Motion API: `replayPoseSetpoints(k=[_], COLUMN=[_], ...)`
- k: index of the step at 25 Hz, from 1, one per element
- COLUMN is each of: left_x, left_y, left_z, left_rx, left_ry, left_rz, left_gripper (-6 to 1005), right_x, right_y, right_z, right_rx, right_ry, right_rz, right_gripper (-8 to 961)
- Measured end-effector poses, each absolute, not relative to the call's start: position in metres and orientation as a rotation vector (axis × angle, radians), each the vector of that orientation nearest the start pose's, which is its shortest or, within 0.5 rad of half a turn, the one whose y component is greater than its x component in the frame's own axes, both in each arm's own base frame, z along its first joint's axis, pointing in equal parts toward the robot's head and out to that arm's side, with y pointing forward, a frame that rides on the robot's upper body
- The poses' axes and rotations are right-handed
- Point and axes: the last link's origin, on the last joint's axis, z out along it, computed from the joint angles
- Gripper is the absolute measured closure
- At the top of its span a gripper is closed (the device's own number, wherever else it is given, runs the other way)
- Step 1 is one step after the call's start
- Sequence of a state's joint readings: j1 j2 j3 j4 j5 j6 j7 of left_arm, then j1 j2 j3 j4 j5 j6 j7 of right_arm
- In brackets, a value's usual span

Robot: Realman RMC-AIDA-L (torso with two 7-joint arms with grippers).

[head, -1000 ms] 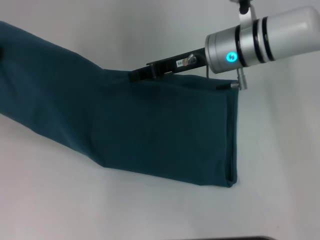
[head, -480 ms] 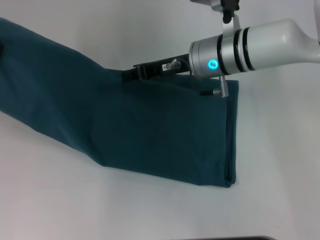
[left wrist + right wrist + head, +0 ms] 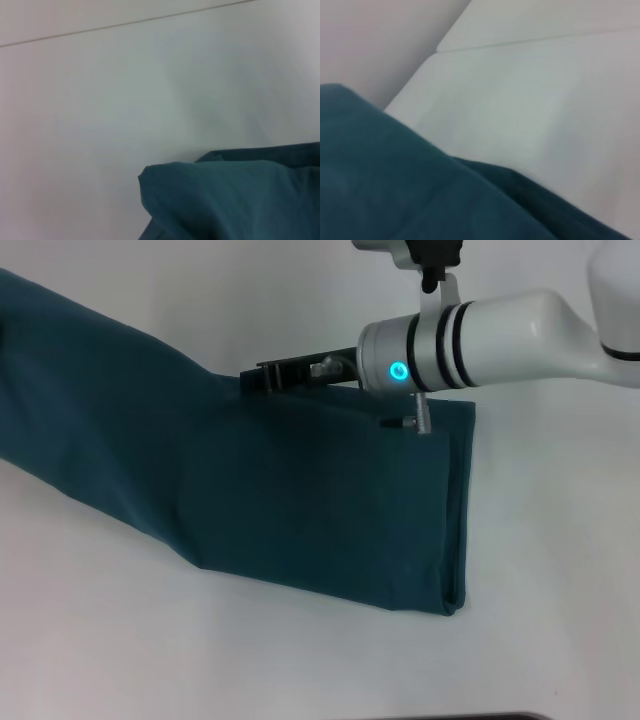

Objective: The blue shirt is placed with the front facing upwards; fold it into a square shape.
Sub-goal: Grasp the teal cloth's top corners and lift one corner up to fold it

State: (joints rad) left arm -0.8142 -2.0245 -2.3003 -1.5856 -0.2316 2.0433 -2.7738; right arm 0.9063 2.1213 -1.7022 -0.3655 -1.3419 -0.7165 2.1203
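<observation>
The blue shirt (image 3: 300,500) is a long folded band, its right part on the white table and its left part held up off it. It runs from the far left down to a folded end at the near right. No letters or tag show. My right gripper (image 3: 250,378) reaches in from the right and sits at the shirt's far edge, its black jaws closed on the cloth there. Teal cloth fills the near part of the right wrist view (image 3: 395,190). A raised fold of the shirt (image 3: 240,200) shows in the left wrist view. My left gripper is out of sight.
White table (image 3: 300,670) surrounds the shirt, with bare surface toward me and beyond the right arm. A dark strip marks the table's near edge (image 3: 470,716). A seam line crosses the table far off (image 3: 125,22).
My right arm has moved left and a little away from me along the shirt's far edge. The whole shirt has shifted slightly left with it.
</observation>
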Motion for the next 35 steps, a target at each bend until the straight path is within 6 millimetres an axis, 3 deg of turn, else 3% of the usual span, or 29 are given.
replayPoseSetpoints(k=[16, 28, 35], left_x=[-0.154, -0.152, -0.142], left_y=[0.355, 0.351, 0.355], left_z=[0.141, 0.142, 0.139], left_rx=[-2.129, -2.137, -2.159], left_ry=[-1.351, -1.336, -1.311], left_rz=[0.356, 0.337, 0.323], left_gripper=[911, 910, 911], right_x=[0.126, 0.121, 0.124], right_y=[0.406, 0.403, 0.394], right_z=[-0.152, -0.155, -0.162], right_rx=[-2.522, -2.546, -2.601], right_ry=[1.249, 1.241, 1.209], right_rz=[0.348, 0.341, 0.246], right_gripper=[937, 942, 941])
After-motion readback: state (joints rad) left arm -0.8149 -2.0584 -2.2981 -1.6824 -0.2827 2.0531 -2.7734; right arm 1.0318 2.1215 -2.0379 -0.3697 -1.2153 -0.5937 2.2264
